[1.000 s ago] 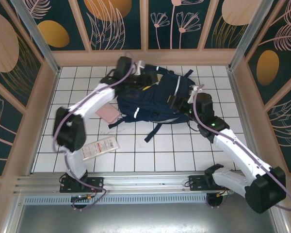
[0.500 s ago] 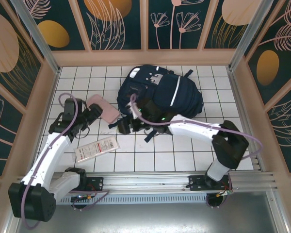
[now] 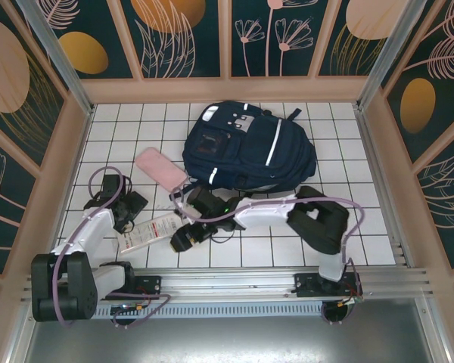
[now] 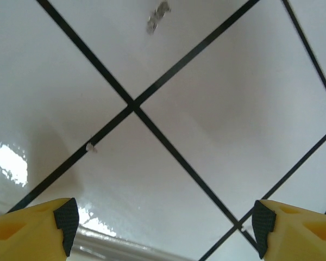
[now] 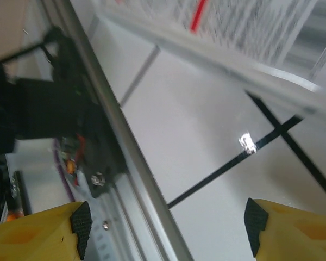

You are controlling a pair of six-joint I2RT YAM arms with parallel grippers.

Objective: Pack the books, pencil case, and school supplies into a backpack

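From above, navy backpack [image 3: 250,147]; at right wrist, blurred printed packet [image 5: 233,27].

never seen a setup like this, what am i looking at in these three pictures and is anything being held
These are two robot arms, the left arm and the right arm, bolted at the near edge of a tiled table. The wide picture looks down from above and behind them. The other two come from a small camera on each wrist; the yellow fingers in the bottom corners are that arm's own.

On the table lie a navy backpack, a pink flat case and a whitish printed packet. The left gripper is over bare tile by the packet's left end. The right gripper is at its right end, and its wrist picture shows the packet's edge. Both grippers are open and hold nothing.
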